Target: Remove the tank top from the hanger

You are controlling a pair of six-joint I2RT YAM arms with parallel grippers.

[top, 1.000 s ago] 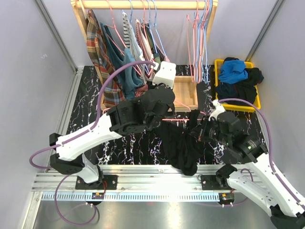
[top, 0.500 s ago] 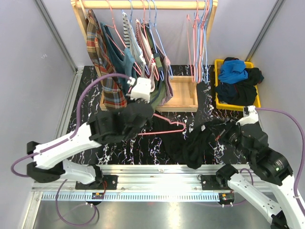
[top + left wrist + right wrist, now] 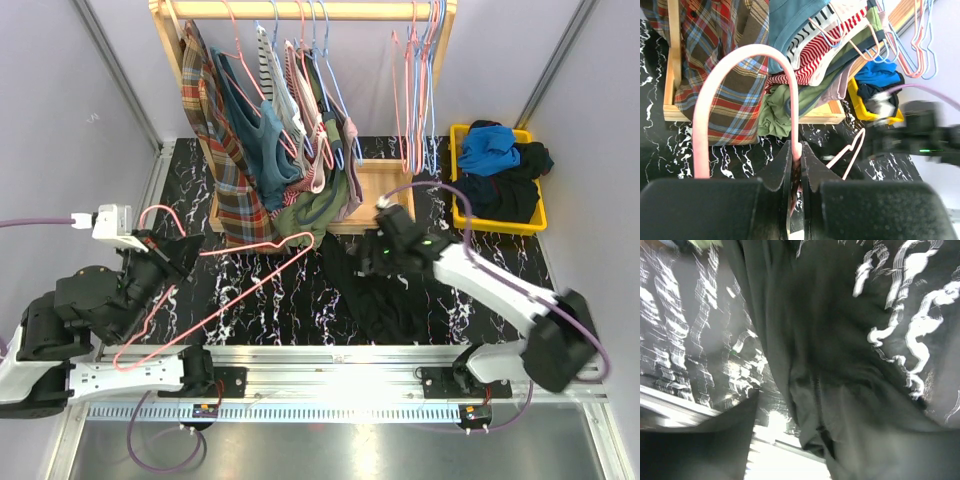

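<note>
One black tank top (image 3: 388, 300) lay crumpled on marble table (image 3: 300, 312), off hanger, directly beneath right pincer (image 3: 385, 250). That pincer's jaws were apart. Pink hanger (image 3: 747, 48) bare, hook clamped tight in left pincer (image 3: 795, 165), frame reaching out to its right. Clothes rack (image 3: 300, 10) stood beyond both pincers.

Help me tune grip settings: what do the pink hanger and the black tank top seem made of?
Pink hanger: probably coated wire or plastic; a thin, smooth, evenly coloured rod with slight sheen. Black tank top: soft, matte fabric, likely a knit; it lies limp in folds on the table, seam visible.
</note>
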